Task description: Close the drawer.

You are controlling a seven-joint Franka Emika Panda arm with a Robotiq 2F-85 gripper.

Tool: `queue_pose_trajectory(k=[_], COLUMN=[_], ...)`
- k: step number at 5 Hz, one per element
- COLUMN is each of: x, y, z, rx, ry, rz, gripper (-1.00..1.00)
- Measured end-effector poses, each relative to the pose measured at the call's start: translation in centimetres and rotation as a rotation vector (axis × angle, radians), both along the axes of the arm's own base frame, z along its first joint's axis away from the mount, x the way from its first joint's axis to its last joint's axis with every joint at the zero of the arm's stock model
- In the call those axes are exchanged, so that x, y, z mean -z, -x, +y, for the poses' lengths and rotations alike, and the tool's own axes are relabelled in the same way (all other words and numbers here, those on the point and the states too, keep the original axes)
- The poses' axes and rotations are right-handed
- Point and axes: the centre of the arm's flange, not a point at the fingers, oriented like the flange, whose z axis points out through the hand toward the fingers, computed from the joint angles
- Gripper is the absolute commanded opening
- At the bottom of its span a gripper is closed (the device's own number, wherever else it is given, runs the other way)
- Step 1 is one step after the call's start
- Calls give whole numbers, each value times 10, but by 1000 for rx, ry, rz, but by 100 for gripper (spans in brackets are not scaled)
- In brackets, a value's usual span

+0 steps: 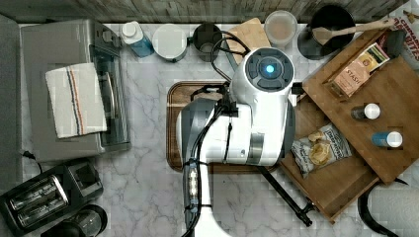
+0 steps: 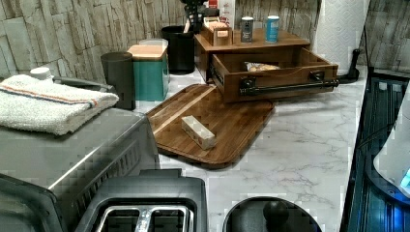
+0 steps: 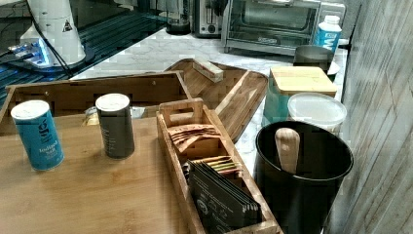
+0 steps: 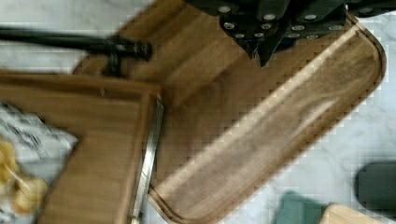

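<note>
The brown wooden drawer (image 1: 336, 182) stands pulled out from under the cabinet top, with a chip bag (image 1: 321, 148) lying inside it. Its long black bar handle (image 1: 289, 197) runs along the front, and in the left view the handle (image 2: 290, 88) faces the marble counter. In the wrist view my gripper (image 4: 264, 51) hangs above the dark serving tray (image 4: 280, 121), off to the side of the drawer's corner (image 4: 107, 121) and the end of the handle (image 4: 70, 42). It touches nothing. My arm (image 1: 247, 113) covers most of the tray in the top view.
A small pale block (image 2: 198, 131) lies on the tray (image 2: 227, 121). Two cans (image 3: 114, 124) and a tea box (image 3: 204, 161) stand on the cabinet top (image 3: 97, 195). A teal canister (image 2: 150, 70), a black utensil pot (image 3: 302, 175), a toaster oven (image 1: 74, 89) and a toaster (image 1: 49, 195) ring the counter.
</note>
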Motion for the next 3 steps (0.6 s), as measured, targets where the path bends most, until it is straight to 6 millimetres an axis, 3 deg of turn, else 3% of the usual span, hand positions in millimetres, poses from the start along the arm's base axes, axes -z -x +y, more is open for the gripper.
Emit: queue_pose_trajectory(k=[2,3], x=[30,51], y=[20,28], z=[16,35], rx=[-82,-243], ry=[5,92], rz=[-70,-140], gripper=[-100,-100])
